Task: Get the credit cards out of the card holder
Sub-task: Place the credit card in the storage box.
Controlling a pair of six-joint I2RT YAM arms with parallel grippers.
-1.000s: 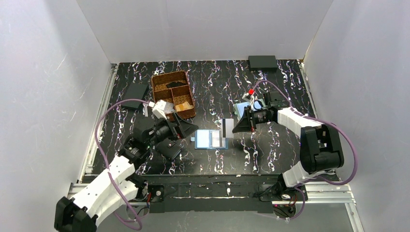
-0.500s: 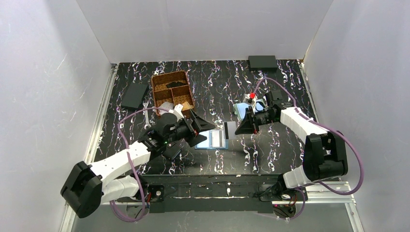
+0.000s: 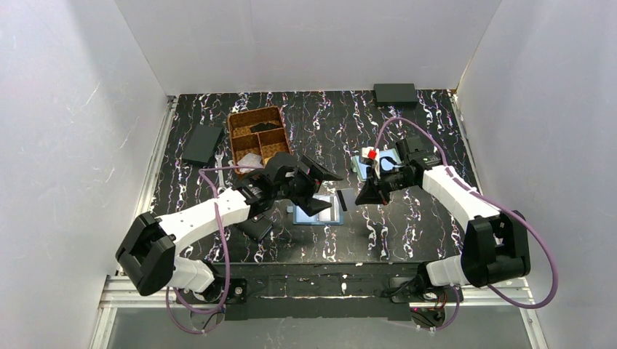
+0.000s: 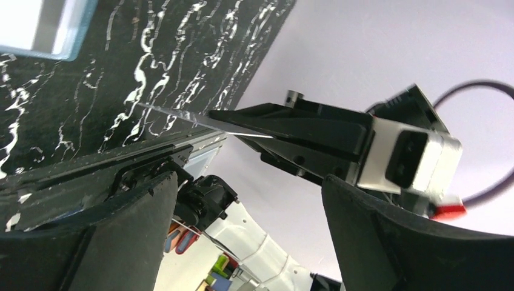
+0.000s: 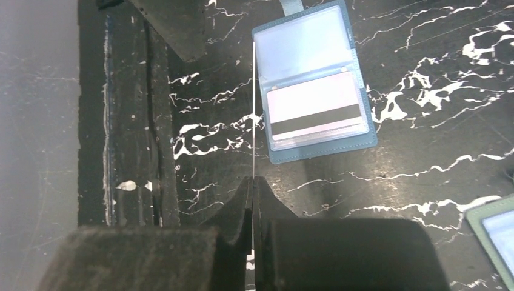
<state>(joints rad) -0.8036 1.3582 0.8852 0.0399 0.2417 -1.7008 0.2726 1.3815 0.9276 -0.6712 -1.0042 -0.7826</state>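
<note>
The card holder (image 3: 325,217) lies open on the table's middle, steel-blue with clear pockets (image 5: 312,91). One credit card with a black stripe (image 5: 315,115) sits in its lower pocket. My right gripper (image 3: 361,195) is shut on another credit card (image 5: 253,115), seen edge-on as a thin line above the table beside the holder. My left gripper (image 3: 325,190) hovers over the holder's left part, jaws open. In the left wrist view the held card's edge (image 4: 182,118) lies ahead of the wide-apart fingers (image 4: 91,242), apart from them, with the right gripper (image 4: 303,139) behind it.
A brown compartment basket (image 3: 258,139) stands at the back left. A black wallet (image 3: 202,143) lies left of it and another (image 3: 255,229) under my left arm. A paler blue holder (image 3: 378,161) lies beside the right arm. A black box (image 3: 395,93) sits at the far edge.
My left arm has swung right from beside the basket to above the holder, toward the held card, its jaws narrowing slightly. The right gripper kept the card and turned it a little.
</note>
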